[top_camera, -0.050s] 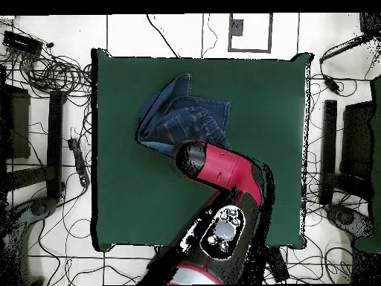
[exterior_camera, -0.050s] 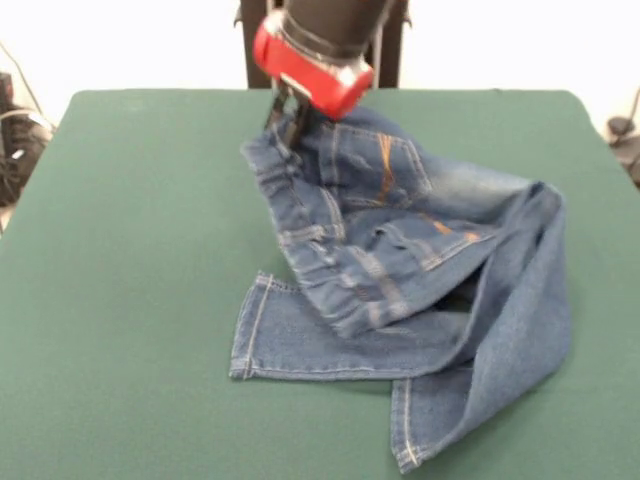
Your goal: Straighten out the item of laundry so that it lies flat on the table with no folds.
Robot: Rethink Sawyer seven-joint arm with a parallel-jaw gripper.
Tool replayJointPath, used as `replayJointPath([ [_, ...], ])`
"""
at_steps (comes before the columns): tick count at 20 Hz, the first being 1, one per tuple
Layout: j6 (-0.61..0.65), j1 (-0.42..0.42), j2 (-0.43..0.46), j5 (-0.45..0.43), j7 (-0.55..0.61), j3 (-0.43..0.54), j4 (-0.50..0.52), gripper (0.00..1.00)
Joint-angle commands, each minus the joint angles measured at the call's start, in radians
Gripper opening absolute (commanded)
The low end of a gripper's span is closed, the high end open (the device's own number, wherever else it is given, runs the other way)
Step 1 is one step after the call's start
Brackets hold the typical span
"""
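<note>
The front view looks across the table [exterior_camera, -0.050s: 120, 300] from low and close, facing the arm [exterior_camera, -0.050s: 315, 45], its near edge cropped. The overhead view looks straight down from high up, taking in the whole table [top_camera, -0.050s: 126, 201] and floor around. Both share the tabletop and jeans [exterior_camera, -0.050s: 420, 270], turned half round.

Gripper [exterior_camera, -0.050s: 285, 118] fingertips apparently buried in jeans [exterior_camera, -0.050s: 400, 270].

I see faded blue jeans [exterior_camera, -0.050s: 420, 270] with orange pocket stitching and pale hem seams on my plain dark green worktop [exterior_camera, -0.050s: 130, 250].
</note>
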Motion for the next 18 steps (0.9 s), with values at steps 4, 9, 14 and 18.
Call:
replayJointPath([
  [4,0.113,-0.05,-0.139,-0.085,0.086,-0.04,0.136,0.0],
  [9,0.075,-0.074,-0.179,-0.119,0.076,-0.039,0.188,0.0],
  [14,0.006,-0.092,-0.174,-0.153,0.099,-0.019,0.218,0.0],
  [18,0.009,-0.095,-0.192,-0.168,0.111,-0.012,0.243,0.0],
])
